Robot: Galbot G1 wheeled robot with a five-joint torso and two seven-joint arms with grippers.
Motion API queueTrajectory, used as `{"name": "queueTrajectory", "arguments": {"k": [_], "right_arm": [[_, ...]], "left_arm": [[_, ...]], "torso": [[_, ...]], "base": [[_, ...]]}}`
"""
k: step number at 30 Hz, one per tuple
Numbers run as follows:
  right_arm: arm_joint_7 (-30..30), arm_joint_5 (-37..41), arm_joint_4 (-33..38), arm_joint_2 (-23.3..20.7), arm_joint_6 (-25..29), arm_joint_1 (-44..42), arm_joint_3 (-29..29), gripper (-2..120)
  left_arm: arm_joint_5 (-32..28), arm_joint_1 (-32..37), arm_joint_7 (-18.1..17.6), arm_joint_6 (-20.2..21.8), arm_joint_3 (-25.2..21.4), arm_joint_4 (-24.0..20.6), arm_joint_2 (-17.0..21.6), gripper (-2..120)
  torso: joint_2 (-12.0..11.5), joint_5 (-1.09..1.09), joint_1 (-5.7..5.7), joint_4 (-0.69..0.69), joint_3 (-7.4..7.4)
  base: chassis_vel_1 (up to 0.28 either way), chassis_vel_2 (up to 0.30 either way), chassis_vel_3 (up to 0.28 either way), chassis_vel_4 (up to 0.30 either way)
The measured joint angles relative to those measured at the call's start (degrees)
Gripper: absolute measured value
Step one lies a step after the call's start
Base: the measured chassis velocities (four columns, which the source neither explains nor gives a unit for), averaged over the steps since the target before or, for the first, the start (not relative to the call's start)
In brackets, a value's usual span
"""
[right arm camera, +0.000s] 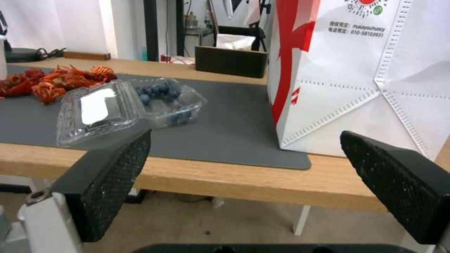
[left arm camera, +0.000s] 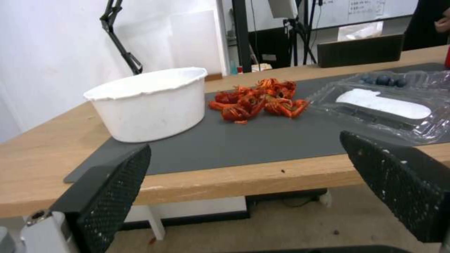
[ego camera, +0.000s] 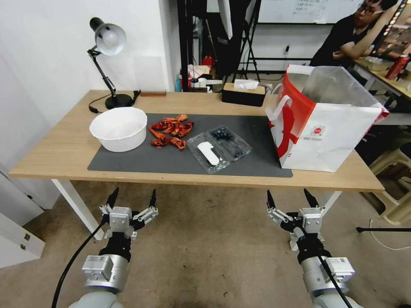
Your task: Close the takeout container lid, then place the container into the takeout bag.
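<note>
- I have the left gripper (ego camera: 132, 199) low in front of the table (ego camera: 60, 149), short of its near edge, fingers spread apart and empty.
- My right gripper (ego camera: 290, 199) hangs the same way on the other side, fingers apart, gripping nothing.
- The container (ego camera: 231, 141) lies open on the dark mat (ego camera: 141, 160), mid-table, blueberries in the half toward the bag.
- Its lid (ego camera: 206, 153) is folded flat on the mat beside the berry half, white label up, nearer the front edge.
- The bag (ego camera: 325, 124) stands upright on the table's right end, mouth open, near the container but apart from it.
- A white bowl (ego camera: 118, 128) sits on the mat's left end, with red crayfish (ego camera: 170, 129) between it and the container.
</note>
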Motion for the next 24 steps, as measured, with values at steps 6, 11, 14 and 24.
{"name": "queueTrajectory", "arguments": {"k": [6, 11, 14, 24], "right_arm": [[0.0, 0.0, 0.0, 0.0, 0.0, 0.0, 0.0, 100], [0.0, 0.0, 0.0, 0.0, 0.0, 0.0, 0.0, 100], [0.0, 0.0, 0.0, 0.0, 0.0, 0.0, 0.0, 100], [-6.9, 5.3, 2.2, -4.7, -8.2, 1.0, 3.7, 100]], "left_arm": [[0.0, 0.0, 0.0, 0.0, 0.0, 0.0, 0.0, 100], [0.0, 0.0, 0.0, 0.0, 0.0, 0.0, 0.0, 100], [0.0, 0.0, 0.0, 0.0, 0.0, 0.0, 0.0, 100], [-4.8, -1.6, -2.0, 2.4, 0.6, -0.4, 2.2, 100]], "torso": [[0.0, 0.0, 0.0, 0.0, 0.0], [0.0, 0.0, 0.0, 0.0, 0.0], [0.0, 0.0, 0.0, 0.0, 0.0], [0.0, 0.01, 0.0, 0.0, 0.0]], "base": [[0.0, 0.0, 0.0, 0.0], [0.0, 0.0, 0.0, 0.0], [0.0, 0.0, 0.0, 0.0], [0.0, 0.0, 0.0, 0.0]]}}
